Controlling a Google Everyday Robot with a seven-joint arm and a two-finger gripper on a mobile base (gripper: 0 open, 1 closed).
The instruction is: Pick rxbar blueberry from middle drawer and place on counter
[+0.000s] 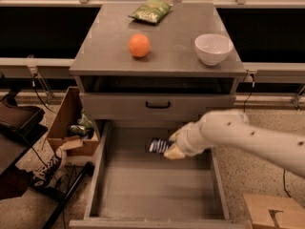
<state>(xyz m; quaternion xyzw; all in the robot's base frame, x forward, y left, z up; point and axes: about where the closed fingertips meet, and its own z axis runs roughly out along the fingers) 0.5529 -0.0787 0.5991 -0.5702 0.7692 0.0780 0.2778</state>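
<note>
The rxbar blueberry (158,145), a small dark-blue wrapper with white lettering, sticks out to the left of my gripper (171,148). The gripper is shut on its right end and holds it over the back part of the open middle drawer (157,190), near the drawer front above. My white arm reaches in from the right. The grey counter (171,56) lies above, at the top of the cabinet.
On the counter are an orange (139,45), a white bowl (213,48) and a green chip bag (151,10). A closed drawer front with a black handle (158,105) is above the open drawer. A cardboard box (71,128) stands on the left, another (271,211) at lower right.
</note>
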